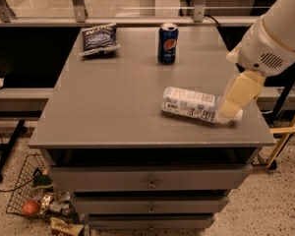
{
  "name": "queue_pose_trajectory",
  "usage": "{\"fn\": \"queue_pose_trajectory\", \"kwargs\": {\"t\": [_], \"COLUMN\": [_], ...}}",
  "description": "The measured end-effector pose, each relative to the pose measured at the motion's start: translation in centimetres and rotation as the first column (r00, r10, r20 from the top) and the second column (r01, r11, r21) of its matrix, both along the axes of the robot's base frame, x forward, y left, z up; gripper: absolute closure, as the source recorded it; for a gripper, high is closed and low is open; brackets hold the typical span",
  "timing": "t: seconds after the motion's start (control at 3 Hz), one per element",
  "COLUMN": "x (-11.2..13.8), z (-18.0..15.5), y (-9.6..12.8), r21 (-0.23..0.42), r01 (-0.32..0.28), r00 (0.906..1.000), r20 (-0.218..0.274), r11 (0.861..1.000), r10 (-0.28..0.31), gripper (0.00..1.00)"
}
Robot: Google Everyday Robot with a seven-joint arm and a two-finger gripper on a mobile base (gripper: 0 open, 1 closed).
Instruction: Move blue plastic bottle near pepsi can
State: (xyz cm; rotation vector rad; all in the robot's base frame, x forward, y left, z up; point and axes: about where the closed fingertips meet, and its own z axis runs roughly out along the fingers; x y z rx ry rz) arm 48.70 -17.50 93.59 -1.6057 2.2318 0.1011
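Insp. note, remote op, single cam view.

1. Pincer [228,112]: pale yellow, hanging from the white arm [273,38] at the view-right edge of the grey tabletop [113,112]. Its tip sits low, over the front-right corner area. I cannot tell whether it is apart, together or clamped on anything; it shows as one pale block from this angle.

2. Blue plastic bottle [191,103]: lying on its side on the tabletop, body just view-left of the pincer, label up. The cap end runs under/behind the pincer tip, so the two overlap in view. I can't confirm contact.

3. Pepsi can [167,43]: upright, well apart from the pincer, farther back and to view-left of it. Clear gap btwn can and bottle.

4. Dark blue snack bag [99,38]: lying flat, far from the pincer, at the back-left part of the tabletop, left of the can.

5. Below the pincer level: drawer fronts [152,183] shut under the tabletop. A wire basket [24,193] holding misc. items is on the floor, far low-left.
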Motion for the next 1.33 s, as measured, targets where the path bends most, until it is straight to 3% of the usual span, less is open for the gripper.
{"fn": "queue_pose_trajectory", "kwargs": {"t": [0.33, 0.67, 1.0, 1.33], "x": [1.4, 2.4, 3.8, 5.0], "z": [-2.5, -5.9, -7.9, -8.4], "y": [3.2, 4.7, 5.2, 5.0], "r21": [-0.037, -0.089, -0.1, -0.06], "r01": [0.021, 0.031, 0.032, 0.037], "r00": [0.9991, 0.9992, 0.9995, 0.9993], "r20": [0.038, 0.027, 0.009, 0.001], "r11": [0.999, 0.996, 0.994, 0.998], "r10": [-0.02, -0.029, -0.032, -0.037], "gripper": [0.0, 0.0, 0.0, 0.0]}}
